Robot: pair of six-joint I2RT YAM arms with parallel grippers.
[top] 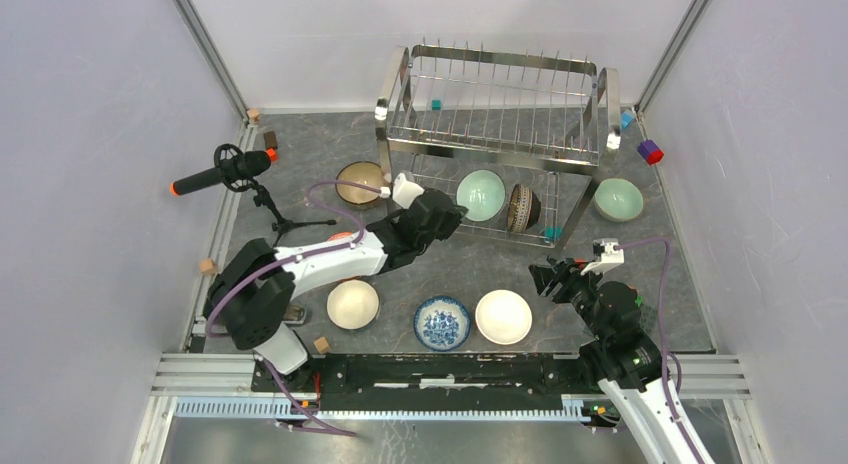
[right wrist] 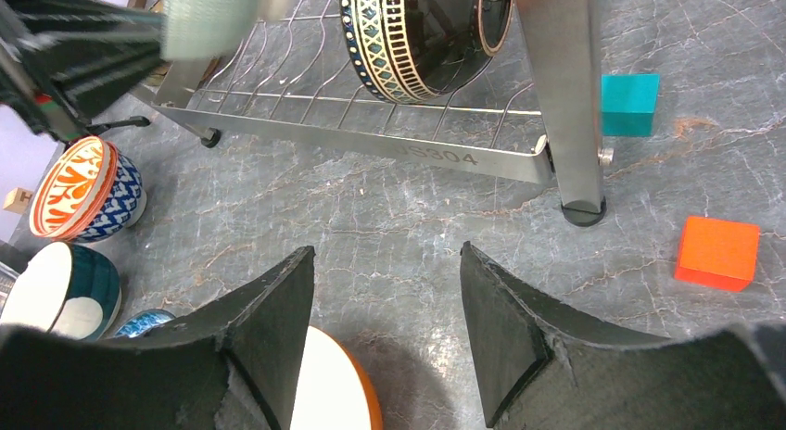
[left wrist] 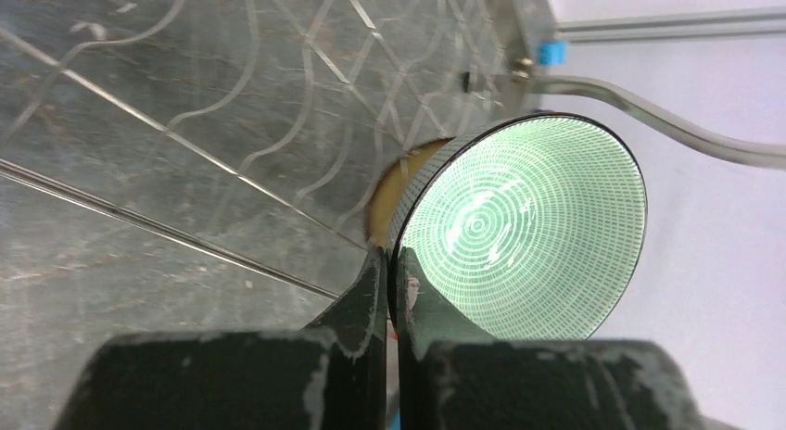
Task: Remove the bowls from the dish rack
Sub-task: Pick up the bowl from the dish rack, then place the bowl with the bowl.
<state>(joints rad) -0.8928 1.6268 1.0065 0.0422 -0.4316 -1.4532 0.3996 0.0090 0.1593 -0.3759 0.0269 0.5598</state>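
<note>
The dish rack point(top: 497, 99) stands at the back of the table. From its lower tier a pale green bowl point(top: 483, 192) is being lifted, next to a dark patterned bowl point(top: 523, 207). My left gripper point(top: 457, 215) is shut on that green bowl's rim. The left wrist view shows the green bowl point(left wrist: 528, 231) with its dark rim pinched between my fingertips point(left wrist: 390, 260). My right gripper point(top: 549, 276) hangs open over the table, holding nothing. In the right wrist view, my right gripper point(right wrist: 387, 256) faces the rack's base rail point(right wrist: 371, 145) and the dark patterned bowl point(right wrist: 417, 31).
Bowls on the table: a tan one point(top: 360, 182), a second pale green one point(top: 618, 199), a cream one point(top: 353, 304), a blue-and-white one point(top: 442, 322) and a white-and-orange one point(top: 503, 316). A microphone on a tripod point(top: 225, 171) stands at the left. Teal point(right wrist: 628, 104) and orange point(right wrist: 716, 252) cubes lie by the rack's leg.
</note>
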